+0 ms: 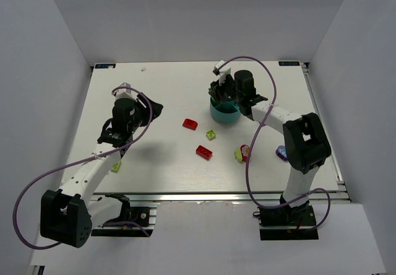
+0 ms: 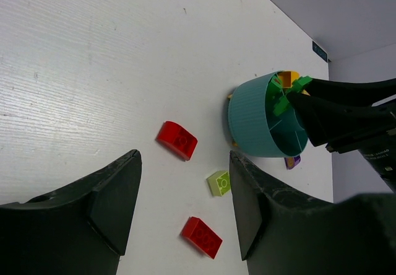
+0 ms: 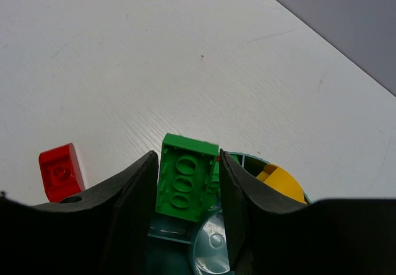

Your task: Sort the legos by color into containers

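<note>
1. The table (image 1: 161, 83) carries the teal bowl (image 2: 250, 120) just right of its centre. Loose bricks are scattered between the bowl and the near edge.

2. The right gripper (image 3: 189, 158) is positioned directly above the bowl. Its jaws are set at a middling width and are opening around a green brick (image 3: 184, 185), which is slightly tilted. The left gripper (image 2: 184, 161) is held wide and empty above the table, well apart from the bowl.

3. The step in hand is judged to be the deposit of the green brick. The central cup (image 3: 213, 244) is seen just below the brick, and a yellow brick (image 3: 281, 182) occupies a wedge beside it. Which wedge lies directly beneath the green brick cannot be told.

4. The brick should be centred over the wedge reserved for green, clear of the cup and the yellow wedge. It should be lowered below the rim before the jaws are eased further apart. The dividers should not be struck, since the bowl is likely light and easily shoved. A straight upward withdrawal is advised.

5. Left on the table are a red brick (image 1: 190, 124), a second red brick (image 1: 204, 152), a lime brick (image 1: 211, 134) and a purple brick (image 1: 281, 153).
</note>
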Robot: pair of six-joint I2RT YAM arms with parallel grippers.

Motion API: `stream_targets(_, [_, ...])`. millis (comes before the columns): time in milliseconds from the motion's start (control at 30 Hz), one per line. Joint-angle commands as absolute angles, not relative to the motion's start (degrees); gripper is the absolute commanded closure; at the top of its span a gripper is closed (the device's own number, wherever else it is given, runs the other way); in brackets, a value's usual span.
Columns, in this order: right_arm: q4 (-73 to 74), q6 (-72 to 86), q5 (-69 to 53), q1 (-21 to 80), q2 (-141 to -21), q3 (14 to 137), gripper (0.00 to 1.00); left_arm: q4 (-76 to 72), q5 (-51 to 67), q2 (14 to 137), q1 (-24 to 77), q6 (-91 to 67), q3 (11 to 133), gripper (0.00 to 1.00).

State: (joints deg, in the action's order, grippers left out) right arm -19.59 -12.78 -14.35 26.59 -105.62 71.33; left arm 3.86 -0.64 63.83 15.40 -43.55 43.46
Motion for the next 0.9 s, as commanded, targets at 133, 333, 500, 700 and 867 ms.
stream_targets(133, [-22.5,-13.71,-13.36,26.28,-105.29,70.75,0.45,3.69,-0.17,61.17,14.94,-43.51,42.98,0.32])
stream_targets(333, [-22.59,-13.62,-14.58,25.84,-103.81,70.32,0.44,4.57,-0.53,60.38,14.85,-43.51,42.89,0.32])
stream_targets(500, [-18.4,-20.63,-27.28,24.79,-98.18,70.48,0.56,7.11,-2.37,58.89,14.68,-43.42,43.24,0.41])
stream_targets(700, [-2.97,-23.45,-35.75,21.8,-93.78,73.9,1.0,14.23,-5.71,55.73,13.19,-44.56,43.5,1.0])
stream_targets(867, [16.12,-31.19,-45.34,16.89,-91.94,75.77,0.95,25.65,-7.29,53.88,10.29,-48.5,42.81,0.97])
